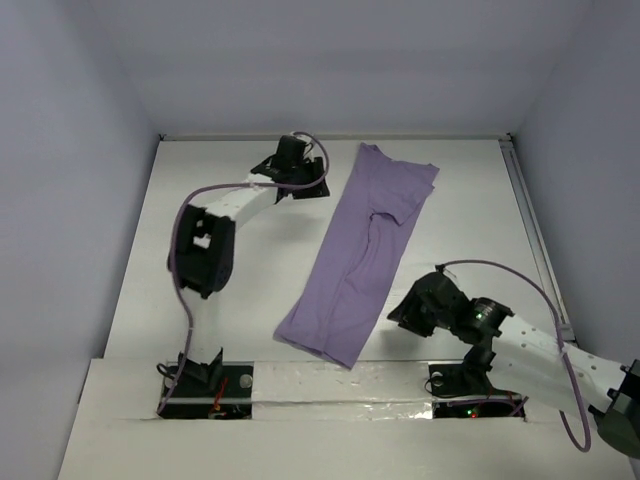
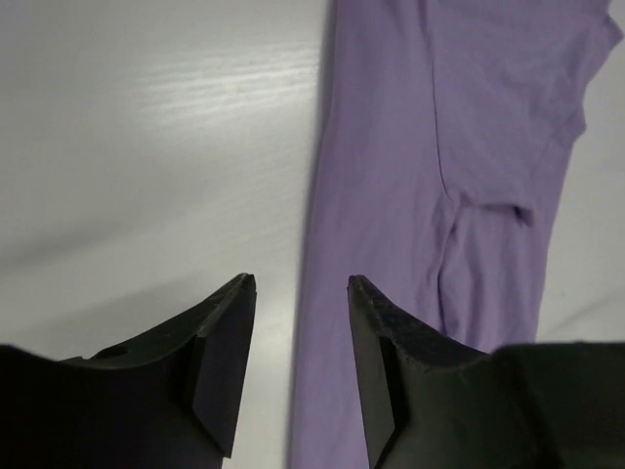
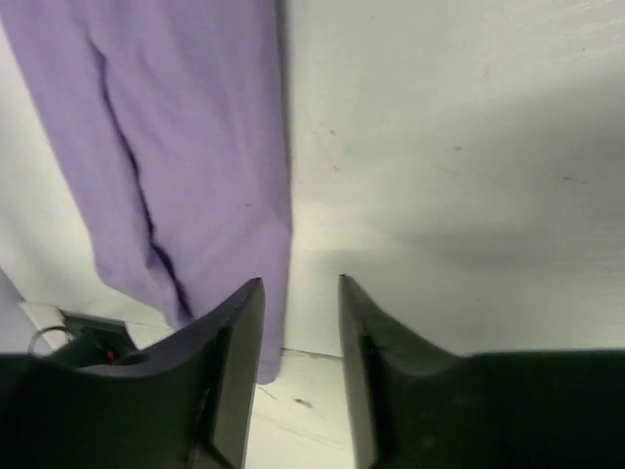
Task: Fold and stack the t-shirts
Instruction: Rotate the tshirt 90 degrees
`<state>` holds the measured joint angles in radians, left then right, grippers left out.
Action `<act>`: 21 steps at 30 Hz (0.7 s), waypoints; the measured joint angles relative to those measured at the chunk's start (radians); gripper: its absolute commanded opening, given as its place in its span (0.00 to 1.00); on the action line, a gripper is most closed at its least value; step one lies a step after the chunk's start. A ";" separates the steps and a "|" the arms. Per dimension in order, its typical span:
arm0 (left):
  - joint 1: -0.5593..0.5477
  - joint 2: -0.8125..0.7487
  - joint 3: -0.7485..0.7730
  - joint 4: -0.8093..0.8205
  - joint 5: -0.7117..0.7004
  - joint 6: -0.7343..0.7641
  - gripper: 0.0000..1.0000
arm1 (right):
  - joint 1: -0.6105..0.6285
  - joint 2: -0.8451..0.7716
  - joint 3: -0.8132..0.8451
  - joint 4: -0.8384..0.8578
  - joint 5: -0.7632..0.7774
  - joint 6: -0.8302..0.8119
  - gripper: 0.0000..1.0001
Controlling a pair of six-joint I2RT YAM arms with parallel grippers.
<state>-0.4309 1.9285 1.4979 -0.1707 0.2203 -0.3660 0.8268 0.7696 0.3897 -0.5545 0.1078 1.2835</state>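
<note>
Open and empty, my left pincer (image 2: 301, 285) and right pincer (image 3: 301, 283) hover beside the lavender t-shirt (image 1: 358, 255); it seems soft and limp, better I pinch its edge.

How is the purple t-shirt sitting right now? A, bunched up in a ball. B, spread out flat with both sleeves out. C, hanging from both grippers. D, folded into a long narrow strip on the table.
D: the t-shirt lies as a long narrow strip flat on the table, while the left gripper and right gripper are open and hold nothing.
</note>
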 measured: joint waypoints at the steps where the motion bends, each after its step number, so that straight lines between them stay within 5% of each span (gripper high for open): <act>1: -0.001 0.072 0.055 0.006 0.011 -0.004 0.42 | -0.001 -0.006 0.012 -0.016 0.005 -0.011 0.19; 4: -0.002 0.271 0.232 0.019 0.037 -0.026 0.53 | -0.001 0.016 0.058 -0.033 0.004 -0.060 0.00; 12: 0.000 0.665 0.724 0.037 0.135 -0.132 0.51 | -0.001 0.093 0.159 -0.038 -0.004 -0.194 0.04; 17: -0.002 0.737 0.772 0.129 0.219 -0.235 0.34 | -0.001 0.124 0.178 -0.037 -0.008 -0.245 0.05; 21: -0.010 0.816 0.852 0.179 0.251 -0.312 0.00 | -0.001 0.141 0.178 -0.035 -0.019 -0.267 0.05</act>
<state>-0.4412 2.7441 2.3501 0.0082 0.4709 -0.6781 0.8257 0.9104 0.5678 -0.5900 0.0891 1.0164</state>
